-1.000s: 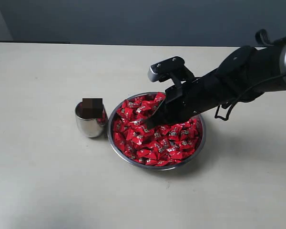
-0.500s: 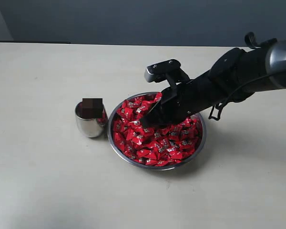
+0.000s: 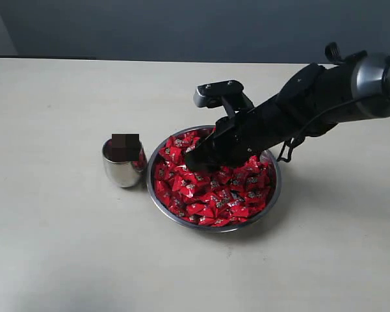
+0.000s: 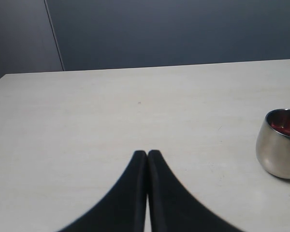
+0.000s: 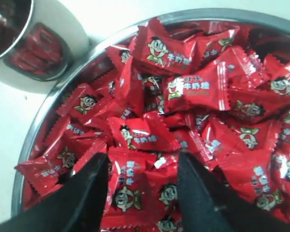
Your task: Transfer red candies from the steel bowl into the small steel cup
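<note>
Where the pale surface [image 3: 65, 247] fills the exterior frame, one wide, shallow bowl [image 3: 214, 229] of steel sits at centre, heaped with red candies [image 3: 208, 195]. One small steel cup [image 3: 120, 170] stands just left of the bowl, red candy inside. The right claw [image 3: 194, 159] reaches in from the upper right, fingers spread apart, tips among the wrappers, nothing gripped. The left claw [image 4: 147, 153] has its fingers pressed together, empty, raised well above bare surface away from the cup.

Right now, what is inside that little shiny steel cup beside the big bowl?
Shiny red wrapped candies lie inside the small polished steel cup. How many there are, and the cup's bottom, are hidden by its wall and the top candies.
</note>
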Motion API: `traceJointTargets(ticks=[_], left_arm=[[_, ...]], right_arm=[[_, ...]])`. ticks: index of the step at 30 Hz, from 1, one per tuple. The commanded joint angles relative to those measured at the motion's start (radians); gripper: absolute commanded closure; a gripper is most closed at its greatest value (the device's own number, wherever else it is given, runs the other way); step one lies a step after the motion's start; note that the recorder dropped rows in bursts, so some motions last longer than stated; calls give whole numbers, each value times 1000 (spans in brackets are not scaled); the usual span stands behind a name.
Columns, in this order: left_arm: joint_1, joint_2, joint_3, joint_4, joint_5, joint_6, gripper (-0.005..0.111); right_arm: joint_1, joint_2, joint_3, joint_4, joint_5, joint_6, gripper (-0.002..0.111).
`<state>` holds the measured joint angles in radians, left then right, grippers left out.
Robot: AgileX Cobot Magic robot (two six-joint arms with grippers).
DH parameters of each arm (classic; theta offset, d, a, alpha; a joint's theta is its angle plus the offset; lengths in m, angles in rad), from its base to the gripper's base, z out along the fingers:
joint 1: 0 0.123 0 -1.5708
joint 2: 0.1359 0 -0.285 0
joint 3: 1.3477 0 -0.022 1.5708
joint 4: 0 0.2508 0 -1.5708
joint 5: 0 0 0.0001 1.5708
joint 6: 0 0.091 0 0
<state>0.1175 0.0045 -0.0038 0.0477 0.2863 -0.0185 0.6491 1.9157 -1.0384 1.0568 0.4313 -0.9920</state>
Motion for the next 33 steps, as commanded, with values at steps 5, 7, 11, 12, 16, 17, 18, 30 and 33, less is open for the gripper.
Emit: traceJointTargets(ticks=[5, 7, 11, 12, 16, 17, 18, 30, 33], left_arm=[[1, -4, 4, -2, -2, -1, 106], [1, -4, 4, -2, -2, -1, 106], [1, -4, 4, -2, -2, -1, 106], [1, -4, 4, -2, -2, -1, 106], [1, -4, 4, -2, -2, -1, 106], [1, -4, 4, -2, -2, -1, 106], [1, -4, 4, -2, -2, -1, 106], [1, -4, 4, -2, -2, -1, 106], [1, -4, 4, -2, -2, -1, 106]], right_arm=[[21, 41, -22, -66, -47, 47, 64], [21, 52, -22, -102, -49, 65, 64], [21, 64, -22, -239, -57, 183, 64], [21, 64, -22, -253, -57, 190, 64], [21, 64, -22, -354, -34, 264, 64], [21, 64, -22, -381, -31, 290, 64], [21, 64, -22, -404, -31, 317, 66], [21, 64, -22, -406, -31, 321, 85], [21, 63, -22, -406, -31, 321, 85]])
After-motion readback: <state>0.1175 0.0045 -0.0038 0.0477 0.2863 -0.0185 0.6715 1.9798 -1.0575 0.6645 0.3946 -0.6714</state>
